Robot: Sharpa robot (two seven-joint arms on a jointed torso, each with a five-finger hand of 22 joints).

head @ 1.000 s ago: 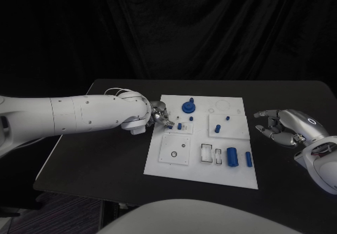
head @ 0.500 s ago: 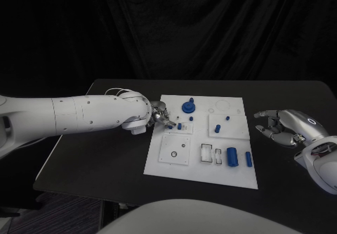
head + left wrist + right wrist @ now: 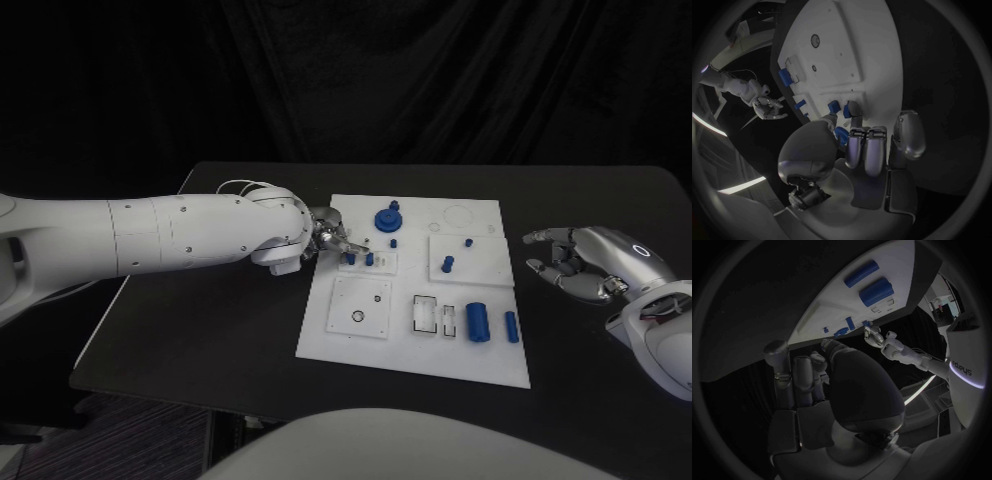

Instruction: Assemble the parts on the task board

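A: We are seeing the task board (image 3: 411,345) lying mid-table, blue parts (image 3: 476,322) near its right edge. They look rigid, light, slick.

B: Our left hand (image 3: 329,240) is beside a small part (image 3: 841,135) at the board's left edge; our right hand (image 3: 577,262) is hovering, fingers apart, holding nothing.

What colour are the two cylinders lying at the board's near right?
Blue; the two cylinders show best in the head view.
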